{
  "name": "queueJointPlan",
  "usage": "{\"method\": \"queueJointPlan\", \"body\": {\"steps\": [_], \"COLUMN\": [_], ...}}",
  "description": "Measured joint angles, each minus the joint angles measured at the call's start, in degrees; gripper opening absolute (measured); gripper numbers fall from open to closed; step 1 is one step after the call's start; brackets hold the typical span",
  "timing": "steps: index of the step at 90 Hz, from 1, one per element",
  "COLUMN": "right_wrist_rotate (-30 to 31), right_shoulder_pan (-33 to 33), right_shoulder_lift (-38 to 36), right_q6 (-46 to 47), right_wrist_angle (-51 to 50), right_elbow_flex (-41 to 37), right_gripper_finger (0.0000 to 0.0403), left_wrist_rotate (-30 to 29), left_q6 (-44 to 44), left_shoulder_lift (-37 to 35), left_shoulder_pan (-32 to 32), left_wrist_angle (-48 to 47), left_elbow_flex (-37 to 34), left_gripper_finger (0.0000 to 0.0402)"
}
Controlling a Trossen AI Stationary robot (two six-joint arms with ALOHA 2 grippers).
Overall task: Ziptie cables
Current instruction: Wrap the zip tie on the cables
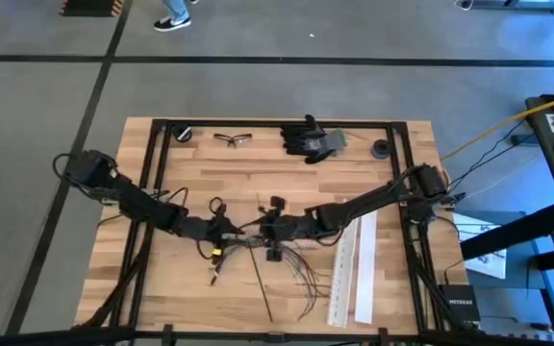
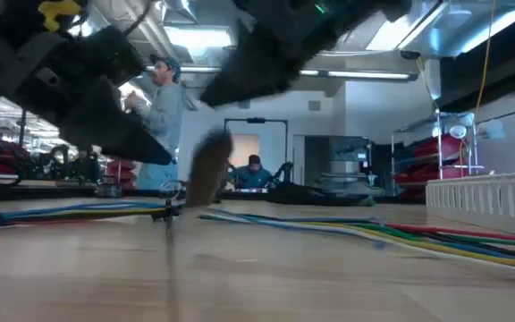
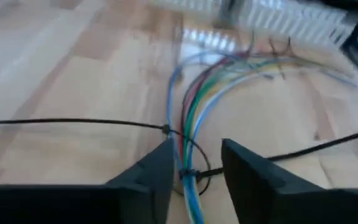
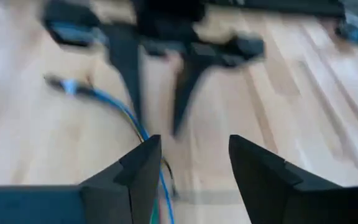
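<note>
Low across the wooden table, the cables run as a loose bundle of blue, green, yellow and red wires from the left edge of the low view out to its lower right. From above, both dark arms meet near the middle of the frame. At centre left the left gripper sits over one end of the bundle; its wrist view shows its fingers standing a little apart with the wires passing between them and a thin black zip tie looped round the bundle just ahead; I cannot tell whether they pinch anything. Just right of it, the right gripper faces the left one, fingers spread wide with wires showing between them. Further right, two white strips, one perforated and one plain, lie side by side, beside the fanned wire ends. Black gloves rest at upper centre.
</note>
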Motion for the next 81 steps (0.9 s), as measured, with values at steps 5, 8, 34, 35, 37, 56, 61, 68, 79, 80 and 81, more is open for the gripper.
{"method": "queueJointPlan", "body": {"steps": [5, 8, 34, 35, 37, 56, 61, 68, 79, 80, 81], "right_wrist_rotate": [0.1, 0.1, -2.5, -2.5, -2.5, -2.6, -2.6, -2.6, -2.6, -2.6, -2.6], "right_shoulder_pan": [0.0, 0.1, 1.4, 1.4, 1.5, 1.5, 1.4, 1.4, 1.4, 1.4, 1.4], "right_shoulder_lift": [-1.4, -2.2, -2.6, -2.6, -2.6, -2.6, -2.6, -2.6, -2.6, -2.6, -2.6], "right_q6": [2.2, 3.6, 13.3, 13.3, 13.2, 11.3, 11.1, 10.8, 10.1, 10.1, 10.1], "right_wrist_angle": [3.1, 6.0, 25.8, 26.1, 26.7, 28.4, 28.6, 29.2, 29.2, 29.2, 29.2], "right_elbow_flex": [-4.6, -7.4, -21.7, -21.9, -22.3, -22.5, -22.6, -22.5, -22.5, -22.5, -22.5], "right_gripper_finger": [0.0177, 0.0177, 0.0176, 0.0176, 0.0176, 0.0176, 0.0176, 0.0176, 0.0176, 0.0176, 0.0176], "left_wrist_rotate": [0.3, 0.4, 7.8, 8.4, 9.1, 11.2, 10.2, 9.8, 9.3, 9.2, 9.2], "left_q6": [-0.6, -0.7, -2.2, -2.4, -2.6, -3.0, -2.9, -2.7, -2.5, -2.5, -2.4], "left_shoulder_lift": [1.6, 2.5, 5.6, 5.8, 6.1, 9.1, 9.7, 10.0, 10.2, 10.2, 10.2], "left_shoulder_pan": [1.1, 1.8, 8.1, 8.3, 8.5, 9.4, 9.5, 9.8, 9.9, 9.9, 9.9], "left_wrist_angle": [-6.8, -9.8, -18.7, -18.7, -18.8, -18.5, -18.3, -18.2, -18.1, -18.1, -18.2], "left_elbow_flex": [3.7, 5.7, 12.7, 12.7, 12.7, 12.7, 12.7, 12.8, 12.8, 12.8, 12.8], "left_gripper_finger": [0.0145, 0.015, 0.0159, 0.0159, 0.0159, 0.0159, 0.0158, 0.0148, 0.0103, 0.0098, 0.0092]}}
